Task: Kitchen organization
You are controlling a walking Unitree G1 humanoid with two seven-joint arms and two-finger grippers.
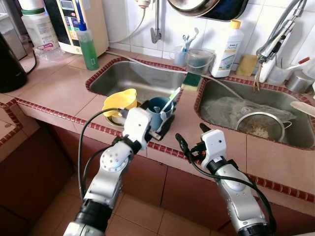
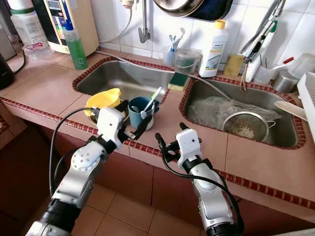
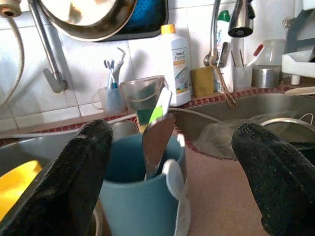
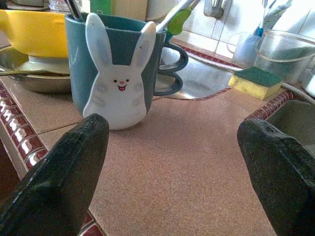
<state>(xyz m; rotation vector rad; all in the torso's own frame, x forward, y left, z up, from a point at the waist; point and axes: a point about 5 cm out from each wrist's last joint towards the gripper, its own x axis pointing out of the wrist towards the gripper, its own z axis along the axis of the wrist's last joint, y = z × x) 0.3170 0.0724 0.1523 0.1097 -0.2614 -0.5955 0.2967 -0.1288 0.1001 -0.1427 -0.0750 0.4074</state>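
Blue mug (image 4: 118,69), white rabbit face toward spread right hand (image 2: 170,136); left hand (image 3: 172,182) open astride.

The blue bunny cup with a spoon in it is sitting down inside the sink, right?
Not quite. The blue bunny cup with a spoon in it stands on the counter in front of the left sink, not inside it. The right wrist view shows its base on the counter, and the left tool is open around it.
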